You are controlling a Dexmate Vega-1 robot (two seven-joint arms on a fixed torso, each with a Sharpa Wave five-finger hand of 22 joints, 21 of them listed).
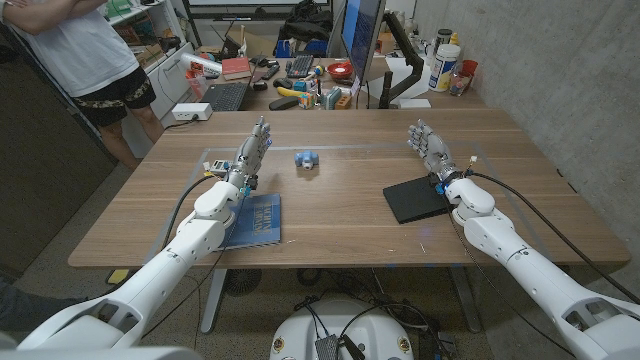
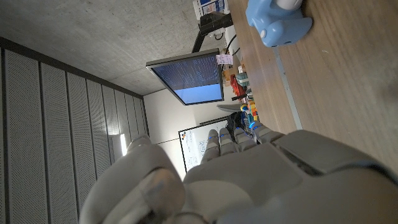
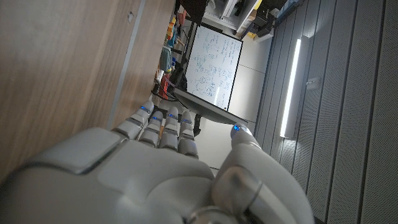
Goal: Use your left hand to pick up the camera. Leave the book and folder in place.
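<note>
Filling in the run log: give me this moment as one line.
left hand: open, short of camera | right hand: open, idle | book, folder: in place

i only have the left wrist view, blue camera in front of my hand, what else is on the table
Observer: A blue book lies under your left forearm, near the table's front edge.
Operator: where's the folder
Observer: The black folder lies on the robot's right side, beside the right hand.
Operator: is that hand holding anything
Observer: No, the right hand is open and holds nothing.
Operator: which way to the camera
Observer: From the head view, the camera sits to the right of your left hand, apart from it.
</note>
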